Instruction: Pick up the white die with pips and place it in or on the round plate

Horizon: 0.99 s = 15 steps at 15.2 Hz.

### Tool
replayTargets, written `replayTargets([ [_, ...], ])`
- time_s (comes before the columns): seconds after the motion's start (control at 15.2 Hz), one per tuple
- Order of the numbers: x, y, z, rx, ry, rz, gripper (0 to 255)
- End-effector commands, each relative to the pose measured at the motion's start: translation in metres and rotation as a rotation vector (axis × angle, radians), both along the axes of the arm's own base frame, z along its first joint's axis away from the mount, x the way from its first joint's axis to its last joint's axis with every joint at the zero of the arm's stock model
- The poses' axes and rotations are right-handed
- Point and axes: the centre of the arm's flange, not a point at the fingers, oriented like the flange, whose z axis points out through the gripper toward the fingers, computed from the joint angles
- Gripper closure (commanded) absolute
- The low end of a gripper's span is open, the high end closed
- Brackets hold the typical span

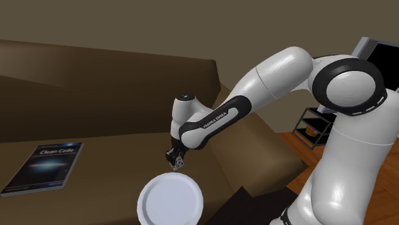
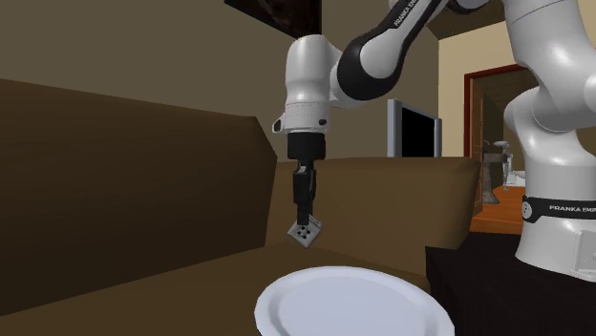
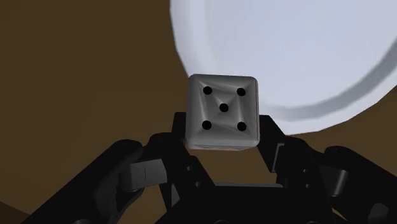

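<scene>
die (image 3: 222,111): matt, smooth | plate (image 1: 170,199): smooth, faint sheen | sofa (image 1: 96,83): matt, plain | arm shell (image 1: 275,73): glossy white

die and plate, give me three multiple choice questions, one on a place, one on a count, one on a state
1. Where is the die relative to the plate?
A) lying on it
B) held in the air near its rim
C) underneath it

2. How many pips are on the die face seen in the wrist view?
A) two
B) five
C) six

3. The gripper is:
A) open wide
B) shut on nothing
C) shut on the die

Answers:
1 B, the second exterior view shows it hanging clear of the sofa seat and the plate.
2 B, there are four corner pips and one in the middle.
3 C, the fingers clasp its two sides.
</scene>
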Motion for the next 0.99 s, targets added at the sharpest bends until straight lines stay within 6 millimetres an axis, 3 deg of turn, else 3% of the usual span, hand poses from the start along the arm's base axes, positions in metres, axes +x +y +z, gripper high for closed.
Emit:
replayTargets([
  [0.0,-0.02,0.019,0.0,0.0,0.0,-0.001,255],
  [0.46,-0.08,0.089,0.003,0.0,0.0,-0.001,255],
  [0.92,-0.08,0.089,-0.034,0.0,0.0,-0.001,255],
])
